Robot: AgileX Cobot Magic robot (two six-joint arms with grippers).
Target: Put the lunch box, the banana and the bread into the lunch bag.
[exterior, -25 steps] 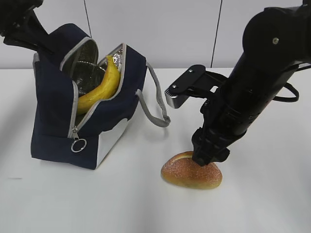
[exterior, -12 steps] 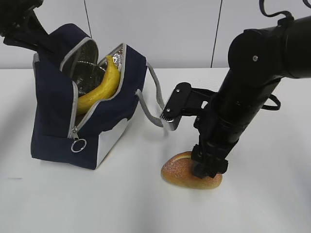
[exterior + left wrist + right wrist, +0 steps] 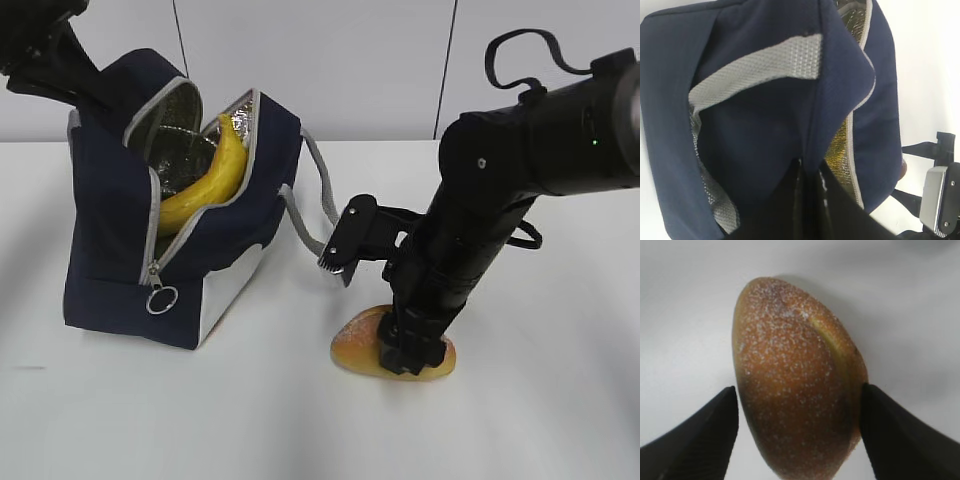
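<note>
The bread (image 3: 356,345) lies on the white table to the right of the bag; in the right wrist view it (image 3: 795,375) fills the space between my fingers. My right gripper (image 3: 406,356) (image 3: 799,392) is open, down at table level, one finger on each side of the bread. The navy lunch bag (image 3: 110,250) stands at the left with its top unzipped, and the banana (image 3: 215,175) sticks out of the opening. My left gripper (image 3: 85,92) (image 3: 807,170) is shut on the lunch bag's rim fabric (image 3: 755,115). The lunch box does not show.
A grey strap handle (image 3: 320,215) hangs off the bag's right side, close to the right arm's wrist camera (image 3: 345,245). The zipper's ring pull (image 3: 162,298) hangs on the bag's front. A white wall stands behind the table.
My right arm has come down and leaned left; its gripper went from above the bread's top to straddling it at table level. The bag, banana and left gripper have not moved.
</note>
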